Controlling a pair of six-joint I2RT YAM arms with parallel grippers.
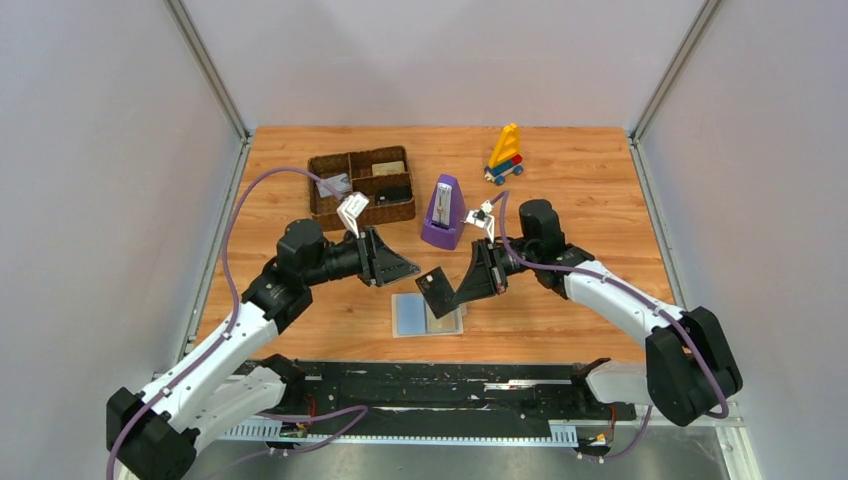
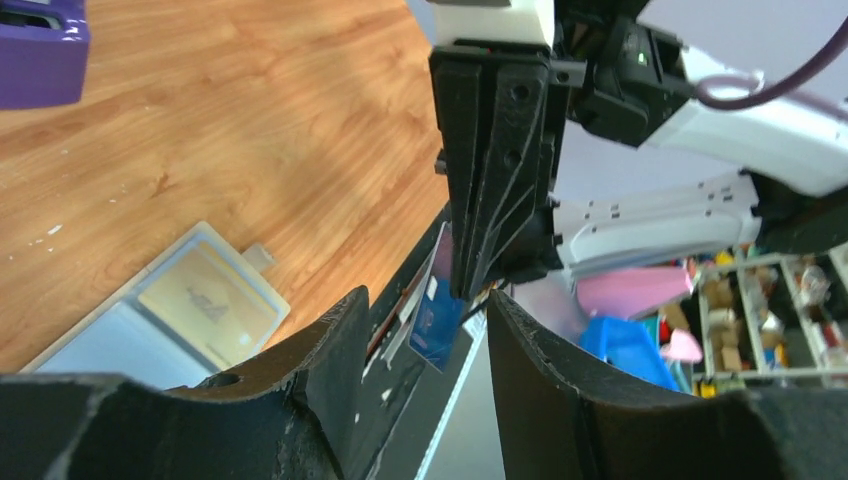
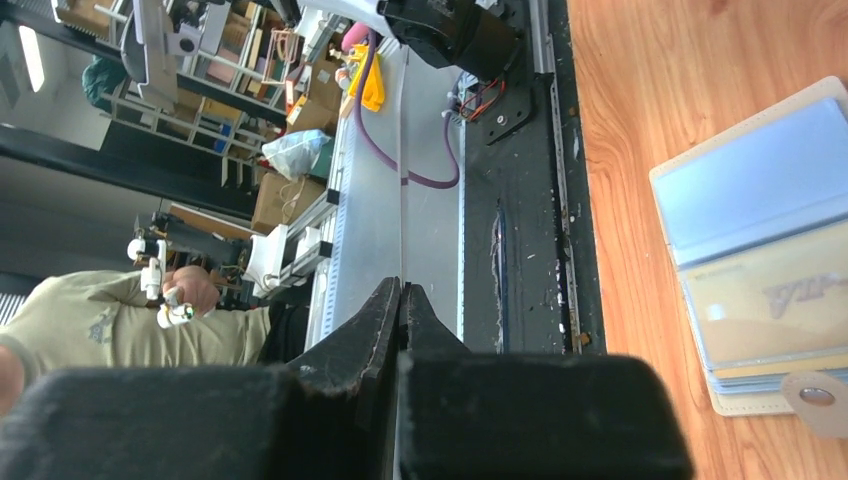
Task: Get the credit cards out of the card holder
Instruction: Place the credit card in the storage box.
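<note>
right gripper point(image 1: 460, 290): clamped on a black card point(image 1: 434, 289), held in the air at centre frame in the top view; my right wrist view shows the card edge-on, pinched between closed fingers

left gripper point(image 1: 400, 268): part open, holding nothing, pointing at the black card from the left side of the frame; near it, not touching

black card detail: from the left wrist the face looks blue and white; can't tell whether it's one card or two

card holder point(image 1: 412, 318): lying open and flat on the table point(image 1: 560, 200), just below the held card, lower centre of the top view

still inside: a tan card point(image 3: 770, 300) sits in a slot, at the right edge of the right wrist view; the stack edge under it suggests more pages, contents not visible

done so far: black card is clear of the holder; loose cards point(image 1: 389, 167) lie in the brown tray point(image 1: 322, 200), upper left of the table

progress: i'd say midway

left to do: put this card down, then pull the tan one and whatever else is in there
</note>
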